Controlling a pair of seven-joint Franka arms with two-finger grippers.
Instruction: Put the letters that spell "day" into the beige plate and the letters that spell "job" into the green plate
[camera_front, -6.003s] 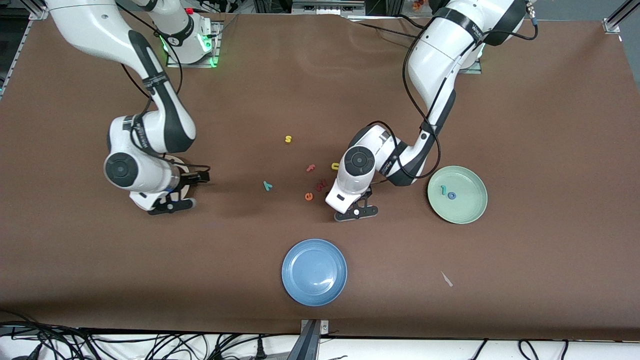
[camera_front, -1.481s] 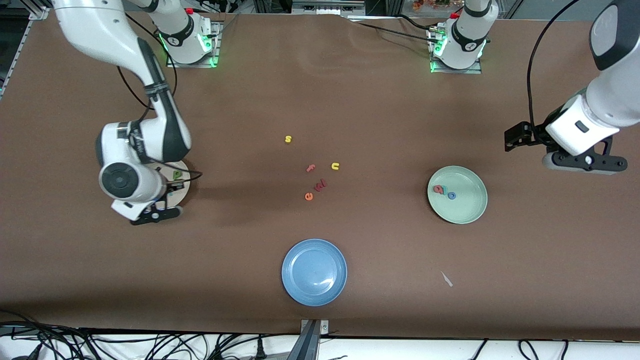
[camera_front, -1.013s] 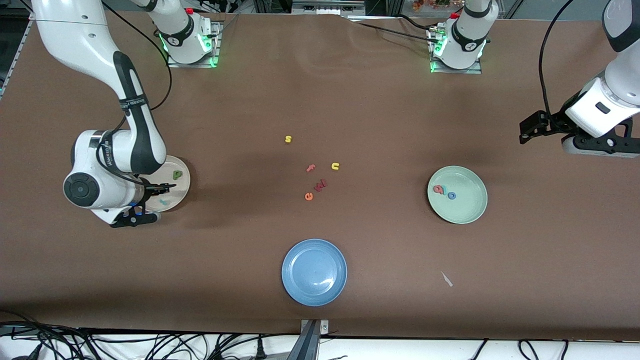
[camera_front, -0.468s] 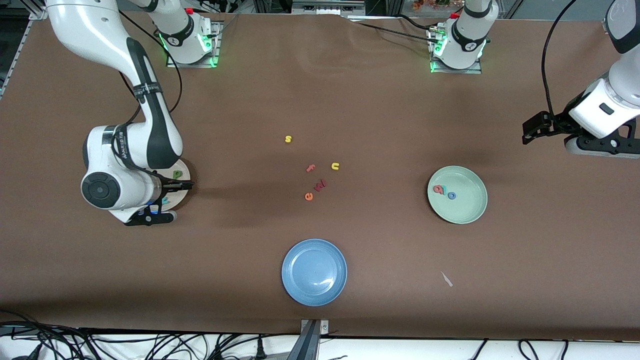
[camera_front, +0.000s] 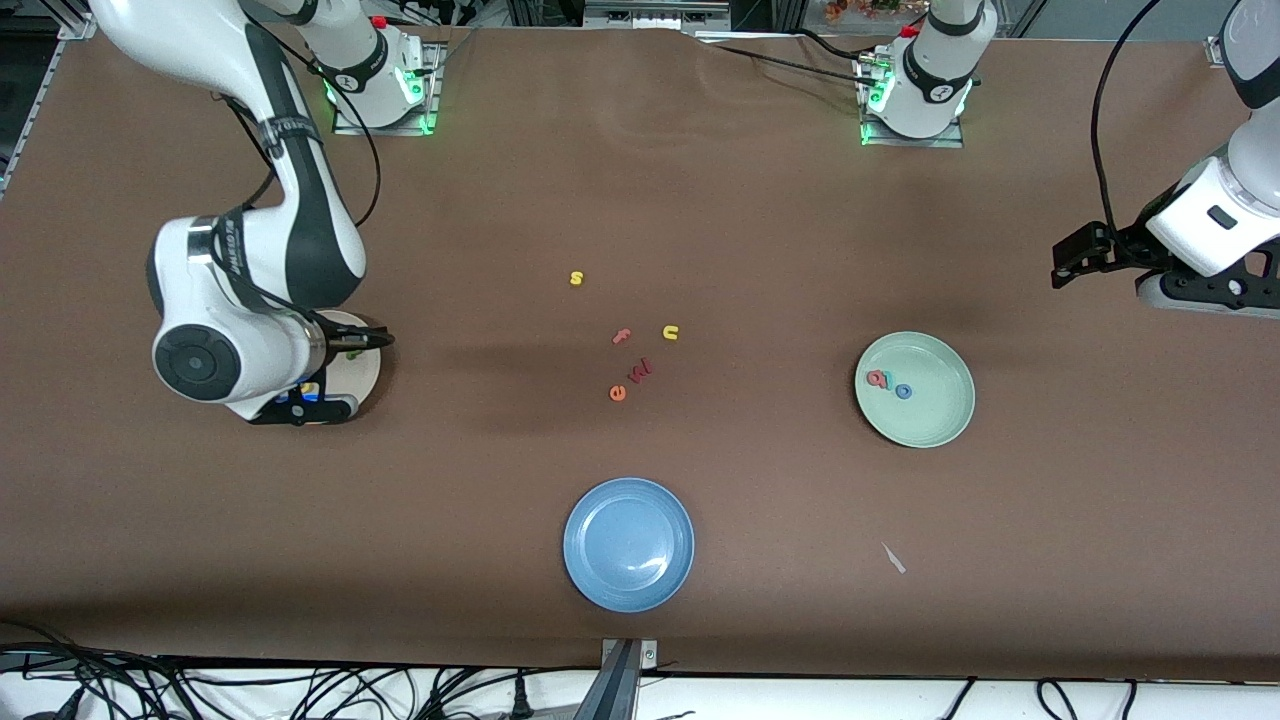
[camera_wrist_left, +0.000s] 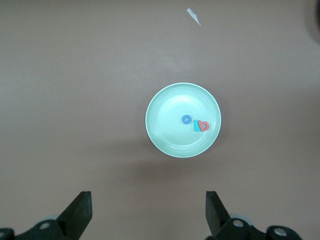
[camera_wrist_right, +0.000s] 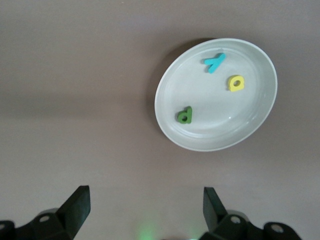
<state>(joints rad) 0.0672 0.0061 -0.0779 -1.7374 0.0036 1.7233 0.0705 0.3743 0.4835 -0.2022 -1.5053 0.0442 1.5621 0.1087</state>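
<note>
While round and glossy, beige plate (camera_wrist_right: 200, 135), foam letters inside.

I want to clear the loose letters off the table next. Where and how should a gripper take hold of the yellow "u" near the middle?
Probably from straight above, fingers closing across the two arms of the yellow "u". It lies flat on the table, so only its thin outer edges offer a hold. The pink "f" beside it sits apart, leaving room for open fingers to come down.

I'm seeing even, bright overhead light on the brown table (camera_front: 760, 230); soft shadows pool under both arms, a faint sheen glints on the blue plate (camera_front: 628, 543), and both wrist views look slightly soft.
</note>
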